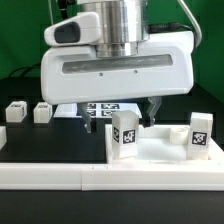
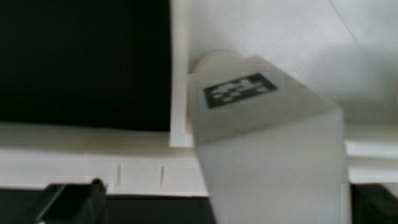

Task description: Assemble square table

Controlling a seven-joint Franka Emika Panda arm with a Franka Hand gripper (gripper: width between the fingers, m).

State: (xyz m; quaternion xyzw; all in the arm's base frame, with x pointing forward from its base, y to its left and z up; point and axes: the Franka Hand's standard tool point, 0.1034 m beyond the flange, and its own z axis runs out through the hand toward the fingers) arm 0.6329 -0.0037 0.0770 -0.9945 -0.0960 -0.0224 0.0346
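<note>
The white border wall (image 1: 60, 178) runs across the front. Behind it, the square table slab (image 1: 160, 152) lies on the black tabletop (image 1: 50, 142). A near leg (image 1: 123, 135) and a far leg (image 1: 200, 135) stand upright on it. The gripper (image 2: 222, 200) hangs over the near leg, jaws released and apart either side. Two loose legs (image 1: 15, 112) and the marker board (image 1: 100, 108) lie beyond.

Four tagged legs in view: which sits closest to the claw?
The middle leg, upright on the slab beside the claw. The other upright leg stands farther toward the exterior view's right; two more legs sit at its far left.
</note>
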